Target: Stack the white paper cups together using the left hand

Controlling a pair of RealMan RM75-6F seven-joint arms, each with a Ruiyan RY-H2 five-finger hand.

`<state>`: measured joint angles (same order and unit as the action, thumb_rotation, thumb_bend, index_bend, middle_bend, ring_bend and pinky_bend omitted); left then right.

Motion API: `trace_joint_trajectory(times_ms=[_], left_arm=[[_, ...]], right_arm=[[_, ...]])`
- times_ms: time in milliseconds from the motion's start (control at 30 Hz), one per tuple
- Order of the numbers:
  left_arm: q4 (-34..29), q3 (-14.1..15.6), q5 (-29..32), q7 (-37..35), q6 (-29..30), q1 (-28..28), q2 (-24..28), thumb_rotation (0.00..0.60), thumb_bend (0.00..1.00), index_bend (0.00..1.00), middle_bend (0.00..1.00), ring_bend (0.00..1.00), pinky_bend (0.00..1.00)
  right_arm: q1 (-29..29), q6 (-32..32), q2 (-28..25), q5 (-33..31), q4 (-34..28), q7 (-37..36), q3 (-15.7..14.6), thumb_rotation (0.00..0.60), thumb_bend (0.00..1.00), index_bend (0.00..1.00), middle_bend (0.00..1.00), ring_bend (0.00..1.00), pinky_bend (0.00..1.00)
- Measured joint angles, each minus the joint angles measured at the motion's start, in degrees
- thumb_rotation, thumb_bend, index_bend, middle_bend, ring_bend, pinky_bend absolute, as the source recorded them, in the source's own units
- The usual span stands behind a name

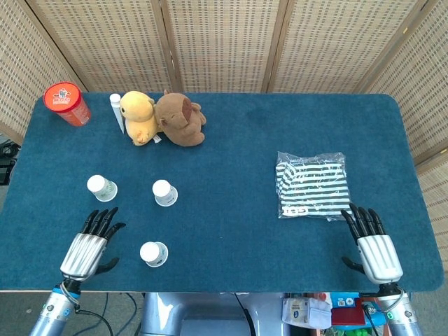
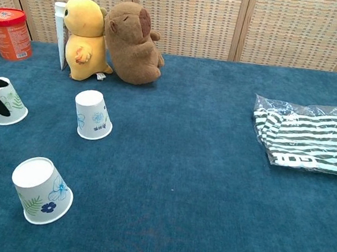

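Three white paper cups stand upside down, well apart, on the left half of the counter (image 1: pixel 231 126): a far-left cup (image 1: pixel 102 187), a middle cup (image 1: pixel 164 192) and a near cup (image 1: pixel 153 253). Each is a thin tapered cone with printed flowers and leaves, wide rim down. They are likely very light, easily crushed and easily tipped, so a gentle hold around the side wall, about halfway up, looks safest.

The left robot hand (image 1: pixel 87 248) hovers between the far-left and near cups with fingers spread wide, holding nothing. The right robot hand (image 1: pixel 374 245) hovers above the near right edge, fingers also spread and empty.

Deep blue, felt-like cloth covers the counter. Farther back sit a soft yellow plush (image 1: pixel 138 117) leaning against a brown plush (image 1: pixel 180 119), a white tube (image 1: pixel 116 110) beside them, and a red tub (image 1: pixel 66 103). A striped garment in a glossy bag (image 1: pixel 311 185) lies to the right.
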<state>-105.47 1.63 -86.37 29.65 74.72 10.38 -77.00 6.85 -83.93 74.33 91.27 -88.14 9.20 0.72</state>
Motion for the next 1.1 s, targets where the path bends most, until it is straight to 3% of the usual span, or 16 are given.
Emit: trace_joint_trajectory(times_ms=[233,533,833,1100], left_arm=[[-8.68,-0.87,4.44,8.43,-3.63,2.68,0.87,0.600,0.24,0.24,0.00,0.00,0.00],[-13.03,-1.46,11.67,15.50,-6.67,5.45,1.02,0.600,0.24,0.24,0.00,0.00,0.00],[-14.71,-2.35,19.13,21.26,-7.91,9.03,-0.38,0.600,0.24,0.24,0.00,0.00,0.00],[-13.78,-2.56,22.05,22.39,-8.15,11.23,-2.48,0.600,0.24,0.24,0.00,0.00,0.00]], right_arm=[[-0.15,-0.56,-0.47,0.07,-0.17,-1.00,0.22,0.600,0.00,0.00,0.00,0.00,0.00],[-0.30,-1.05,-0.79,0.10,-0.30,-1.68,0.42,0.600,0.00,0.00,0.00,0.00,0.00],[-0.42,-1.26,-1.17,-0.10,-0.40,-2.62,0.62,0.600,0.00,0.00,0.00,0.00,0.00],[-0.48,-1.42,-1.36,-0.28,-0.38,-3.10,0.82,0.600,0.00,0.00,0.00,0.00,0.00]])
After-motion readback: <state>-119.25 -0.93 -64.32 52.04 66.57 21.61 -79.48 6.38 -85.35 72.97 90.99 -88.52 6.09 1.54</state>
